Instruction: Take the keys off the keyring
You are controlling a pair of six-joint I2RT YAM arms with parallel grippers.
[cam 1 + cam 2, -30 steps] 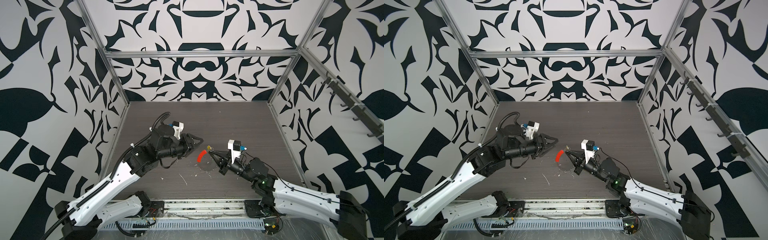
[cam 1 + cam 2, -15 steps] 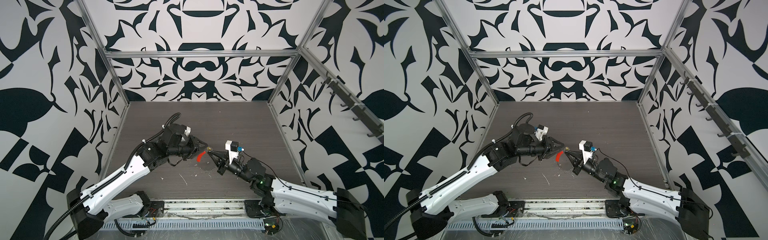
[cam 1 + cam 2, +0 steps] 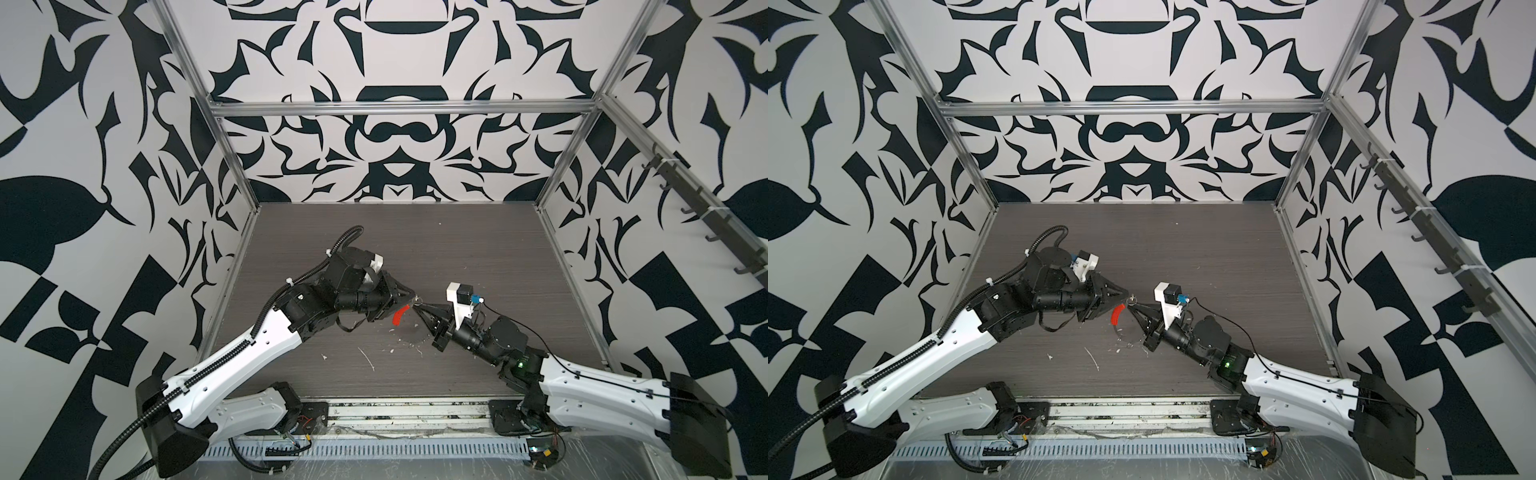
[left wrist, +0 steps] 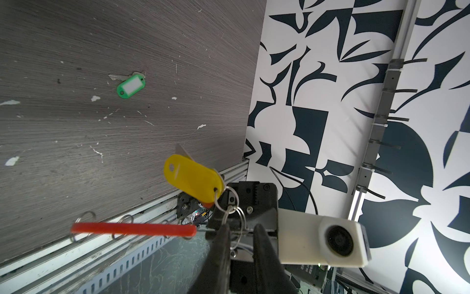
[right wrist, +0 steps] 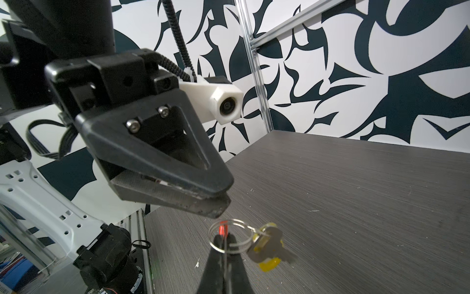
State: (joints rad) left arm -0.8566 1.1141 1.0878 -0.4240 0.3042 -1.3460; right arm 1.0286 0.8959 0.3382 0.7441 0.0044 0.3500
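Okay, status. My right fingers (image 5: 220, 245) were pinched fully together on the thin wire of the keyring (image 3: 399, 316) and held it up off the tabletop (image 3: 457, 249). In both top views they pointed toward 10 o'clock, near the middle of the tabletop. The red sleeve (image 4: 133, 228) hung at 7 o'clock from that pinch point.

My left fingers (image 3: 409, 296) pointed toward 3 o'clock in the top views. Their tips were just beside the right tips, at roughly 10 o'clock of them. The gap between them was narrow, and I saw nothing clamped in it. A small split ring (image 4: 230, 210) sat right at their tips. I couldn't tell whether it was touching them.

The yellow-tag key (image 5: 269, 244) hung from that split ring next to its yellow tag (image 4: 193, 179), on the keyring and clear of the tabletop.

The green-tag key (image 4: 115, 77) was off the keyring. It lay flat on the tabletop with its green tag (image 4: 131, 87), well apart from both sets of fingers.

White flecks (image 3: 368, 359) were scattered on the tabletop at about 7 o'clock of the fingertips.
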